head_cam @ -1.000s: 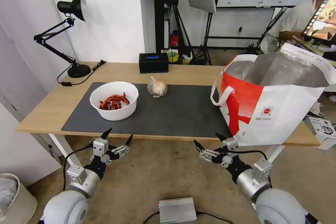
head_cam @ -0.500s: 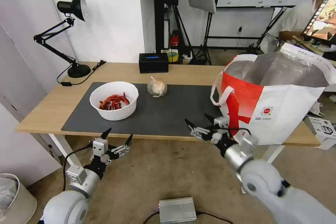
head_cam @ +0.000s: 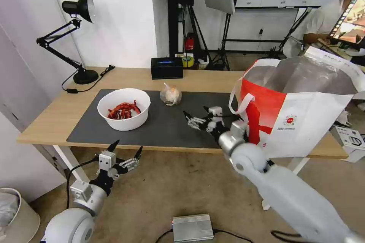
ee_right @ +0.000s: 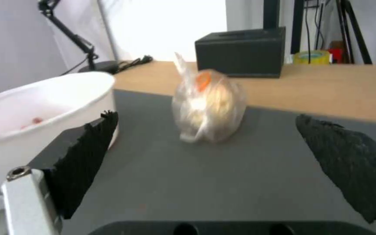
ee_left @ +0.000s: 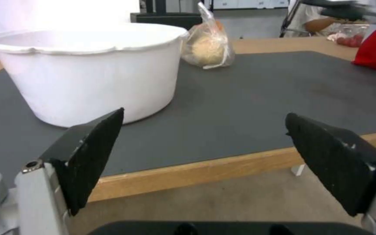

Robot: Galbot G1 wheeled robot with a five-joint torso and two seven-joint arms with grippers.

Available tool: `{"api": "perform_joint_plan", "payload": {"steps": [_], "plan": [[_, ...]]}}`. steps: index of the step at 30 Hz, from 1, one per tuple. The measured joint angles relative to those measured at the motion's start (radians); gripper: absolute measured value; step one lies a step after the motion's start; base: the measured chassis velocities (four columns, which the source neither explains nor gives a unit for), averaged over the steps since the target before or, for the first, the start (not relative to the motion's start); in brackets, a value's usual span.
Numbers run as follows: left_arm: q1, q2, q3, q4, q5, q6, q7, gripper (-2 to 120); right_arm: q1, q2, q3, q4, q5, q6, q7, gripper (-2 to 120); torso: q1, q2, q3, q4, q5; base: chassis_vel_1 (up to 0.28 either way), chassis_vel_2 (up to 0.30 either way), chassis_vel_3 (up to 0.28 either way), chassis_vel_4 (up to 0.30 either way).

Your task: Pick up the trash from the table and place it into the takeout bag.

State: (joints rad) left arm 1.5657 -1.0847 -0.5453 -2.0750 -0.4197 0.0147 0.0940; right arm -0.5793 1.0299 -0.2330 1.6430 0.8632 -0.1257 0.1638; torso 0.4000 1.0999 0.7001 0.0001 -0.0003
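On the table [head_cam: 49, 121], a white bowl [head_cam: 123, 114] of red scraps sits on the left of the dark mat [head_cam: 178, 129]. A small knotted clear bag [head_cam: 170, 95] lies near the mat's far edge. My right gripper [head_cam: 195, 112] hovers open over the mat, a short way in front and to the right of that bag. In the right wrist view the knotted bag [ee_right: 207, 104] lies ahead between the open fingers of the right gripper [ee_right: 205, 116]. The takeout bag [head_cam: 300, 110] stands open at the table's right end. My left gripper [head_cam: 127, 147] waits open below the front edge, facing the bowl [ee_left: 92, 68].
A black desk lamp [head_cam: 78, 38] stands at the back left and a black box [head_cam: 166, 68] at the table's far edge. On the floor lie a silver box [head_cam: 192, 228] and a bin [head_cam: 15, 212] at the left. Tripods and stands crowd the room behind.
My right arm has risen from below the table's front edge and reached forward and left over the mat towards the knotted bag. The left arm has stayed put.
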Motion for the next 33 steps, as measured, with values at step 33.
{"api": "perform_joint_plan", "payload": {"steps": [33], "plan": [[0.010,-0.006,-0.005,0.016,0.003,-0.031,-0.001,100,0.411,0.371,-0.101,-0.631,0.001,-0.148,-0.056,100,0.000,0.000,0.000,-0.0002,0.0001,0.000,0.000,0.000,0.000]]}}
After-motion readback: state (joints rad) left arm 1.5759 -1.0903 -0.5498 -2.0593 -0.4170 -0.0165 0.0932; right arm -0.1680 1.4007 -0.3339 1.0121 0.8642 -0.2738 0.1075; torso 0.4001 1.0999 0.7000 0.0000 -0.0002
